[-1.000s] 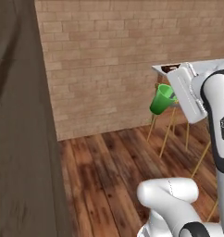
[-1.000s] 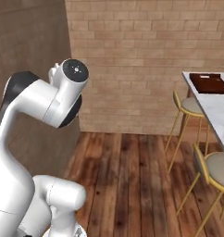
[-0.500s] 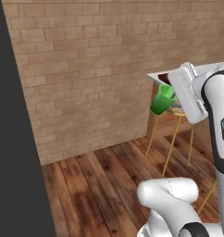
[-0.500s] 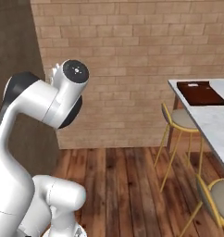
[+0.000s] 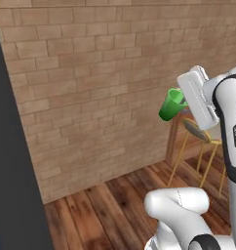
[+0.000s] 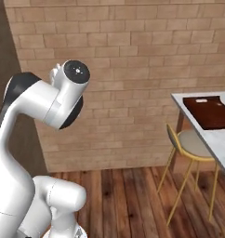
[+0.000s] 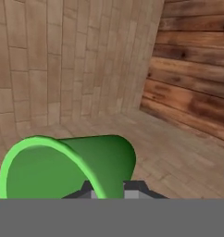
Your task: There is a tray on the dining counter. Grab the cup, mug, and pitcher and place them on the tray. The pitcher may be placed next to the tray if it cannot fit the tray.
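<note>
My gripper [image 5: 180, 101] is shut on the rim of the cup [image 5: 169, 105], a bright green tapered tumbler with no handle, held tilted in the air in front of the brick wall. The hand view has the cup [image 7: 70, 165] lying large across the lower left, its open mouth toward the camera, with the gripper [image 7: 109, 193] clamped on its rim at the bottom. The dark brown tray [image 6: 210, 111] lies on the far end of the marble dining counter [image 6: 220, 140], at the right of the right base view. Mug and pitcher are out of view.
A yellow-legged stool [image 6: 190, 142] stands at the counter's end, between me and the tray; the same stool [image 5: 196, 130] sits just below the held cup. A brick wall [image 6: 133, 69] closes the back. A dark panel [image 5: 12, 176] fills the left edge. The floor is wood planks.
The whole picture has shifted: the base has moved, the dark panel on the left looks narrower and the counter with the tray looks closer. The cup stays in the gripper.
</note>
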